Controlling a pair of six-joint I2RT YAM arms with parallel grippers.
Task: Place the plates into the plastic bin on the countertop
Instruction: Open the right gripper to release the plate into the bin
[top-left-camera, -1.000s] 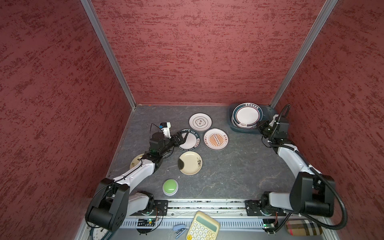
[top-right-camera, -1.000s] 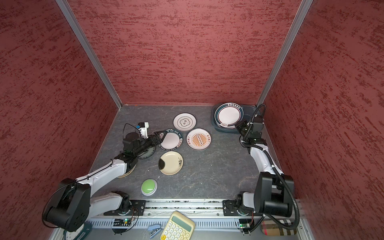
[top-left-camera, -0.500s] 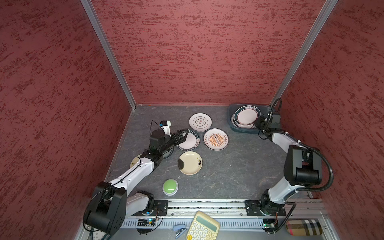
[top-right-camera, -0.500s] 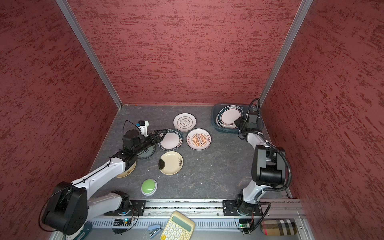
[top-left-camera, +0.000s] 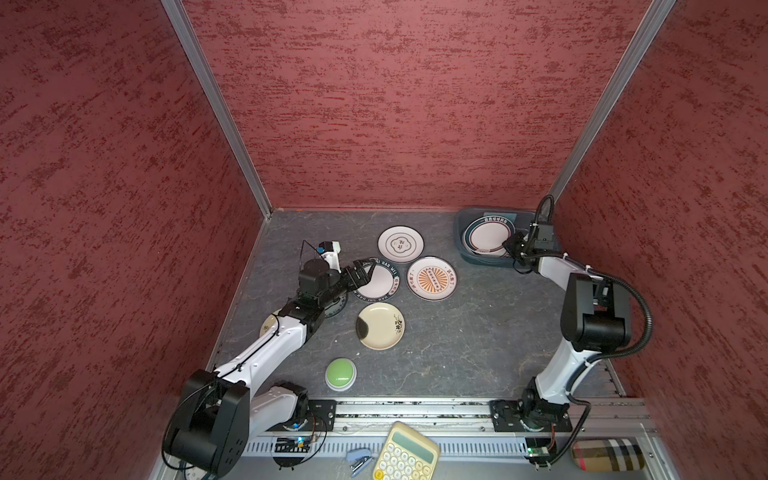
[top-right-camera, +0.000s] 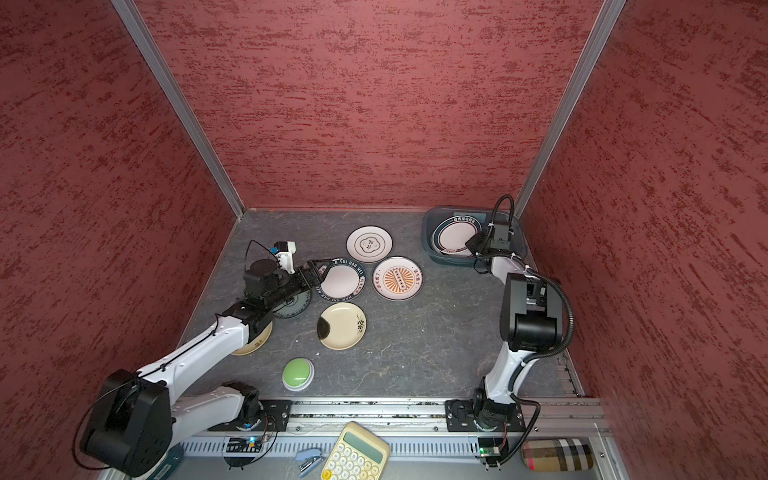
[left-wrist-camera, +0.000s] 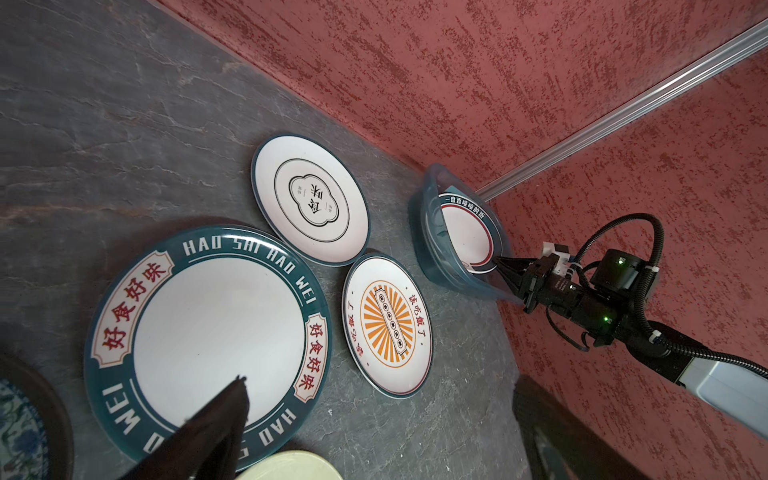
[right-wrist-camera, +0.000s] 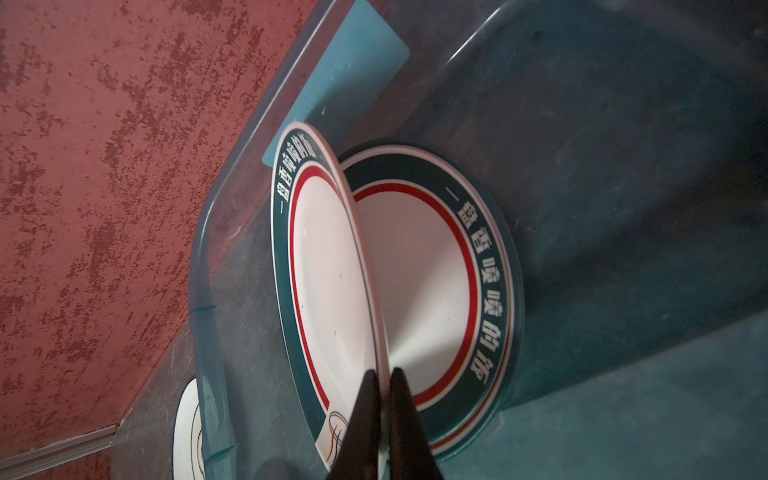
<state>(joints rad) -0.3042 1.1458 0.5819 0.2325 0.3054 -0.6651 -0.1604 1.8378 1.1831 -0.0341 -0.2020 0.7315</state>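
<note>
Now we log the right gripper (right-wrist-camera: 384, 374), clamped on a green-rimmed plate (right-wrist-camera: 328, 270), lowered into the bin (right-wrist-camera: 203, 291) since a second ago and tilted over a flat plate (right-wrist-camera: 436, 270) lying there; release seems next. Meanwhile the left gripper (top-left-camera: 362, 272), wide open, has stayed over the lettered plate (left-wrist-camera: 216, 328), reading "HAO SHI HAO WEI"; others wait on the surface (top-left-camera: 457, 340). The bin's blue label (right-wrist-camera: 332, 83) shows no legible text.
</note>
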